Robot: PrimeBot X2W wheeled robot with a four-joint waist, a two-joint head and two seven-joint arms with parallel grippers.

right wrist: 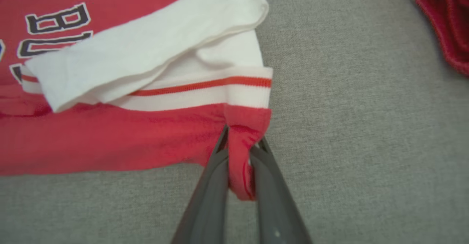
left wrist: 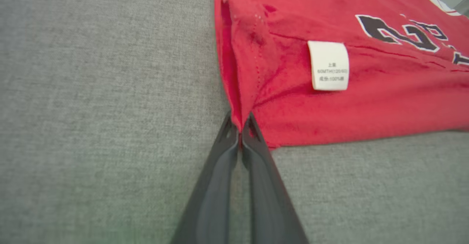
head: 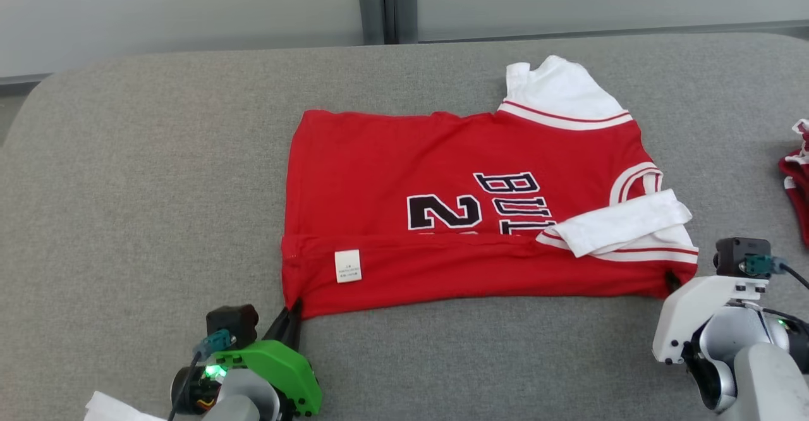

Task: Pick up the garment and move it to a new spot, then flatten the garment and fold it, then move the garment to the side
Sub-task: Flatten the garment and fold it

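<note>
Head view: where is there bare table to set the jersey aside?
Widest bare patch: the grey table left of the jersey. Also free: the strip behind the jersey, and the near strip between left pincer and right pincer. Crowded on the right, where another red cloth lies at the edge.

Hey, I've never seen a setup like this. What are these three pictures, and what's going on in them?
It is a two-armed robot. The wide picture comes from a camera on its head, looking down at a grey padded surface. On it lies a red jersey with white sleeves, its near edge folded over, showing a white label. The other two come from wrist cameras, each looking along that arm's jaws. The left jaws are shut on the jersey's near left corner, the right jaws on its near right corner. Another red garment lies at the right edge.
</note>
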